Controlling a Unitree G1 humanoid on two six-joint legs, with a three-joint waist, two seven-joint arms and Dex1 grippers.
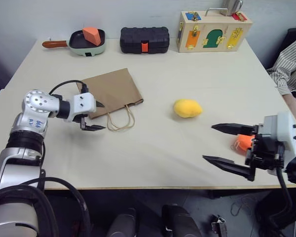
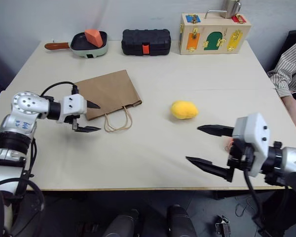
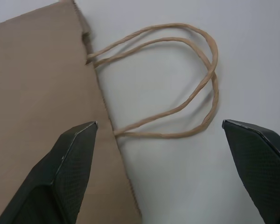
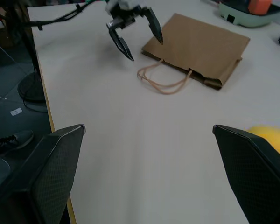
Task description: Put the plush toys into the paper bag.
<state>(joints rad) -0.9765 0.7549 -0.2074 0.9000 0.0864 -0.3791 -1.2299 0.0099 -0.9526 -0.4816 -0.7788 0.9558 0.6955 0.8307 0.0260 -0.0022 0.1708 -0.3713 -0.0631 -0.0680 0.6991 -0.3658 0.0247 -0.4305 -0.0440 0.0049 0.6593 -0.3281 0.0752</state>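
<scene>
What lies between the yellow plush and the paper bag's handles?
Only bare table. In the left eye view, nothing sits between the yellow plush and the handles of the flat-lying paper bag.

The orange plush toy is mostly hidden behind the right gripper. At three o'clock, a person's striped sleeve is cut off by the edge.

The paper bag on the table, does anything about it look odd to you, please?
Yes: the paper bag lies flat and folded on the table, mouth closed, handles splayed toward the near edge, so the yellow plush toy cannot go in yet.
</scene>
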